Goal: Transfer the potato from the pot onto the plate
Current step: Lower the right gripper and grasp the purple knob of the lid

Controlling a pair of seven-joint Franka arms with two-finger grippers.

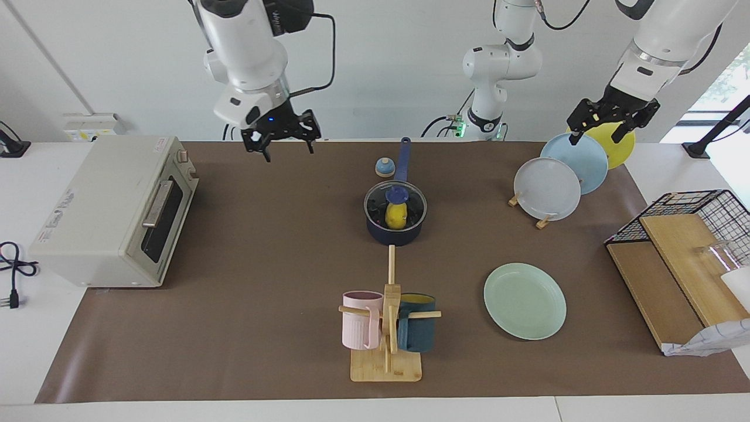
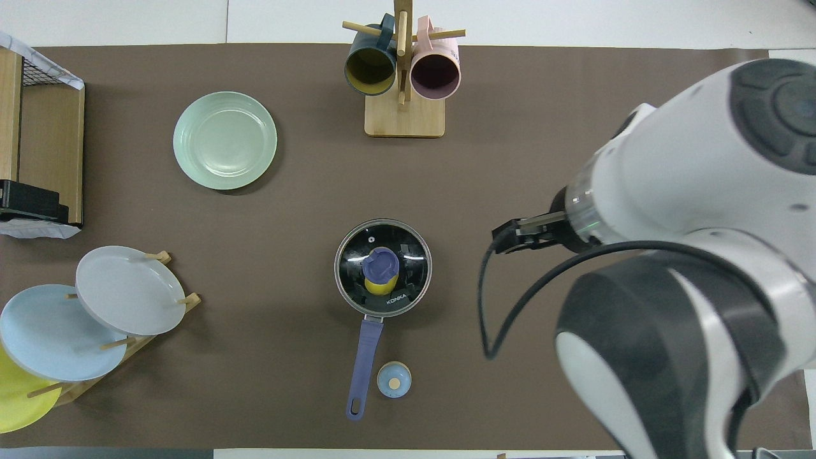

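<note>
Brown mat on table; nothing transferred yet. Potato (image 1: 396,217) sits in pot (image 1: 396,233) under glass lid (image 2: 408,237). Mint plate (image 1: 525,300) bare. Right gripper (image 1: 281,140) and left gripper (image 1: 609,125) hang wide, holding nothing, well apart from pot.

A plain white wall (image 1: 381,70) fills the upper part of the facing view, evenly lit. At the upper right edge of that frame a window (image 1: 723,82) shows bright daylight and green foliage. A white table (image 1: 35,363) spans the frame, most of it covered by a brown mat (image 1: 263,264) running from the left to the right side. At the upper left, a white socket box (image 1: 94,124) sits against the wall. At the far left edge a black cable with a plug (image 1: 12,275) lies on the white tabletop.
</note>
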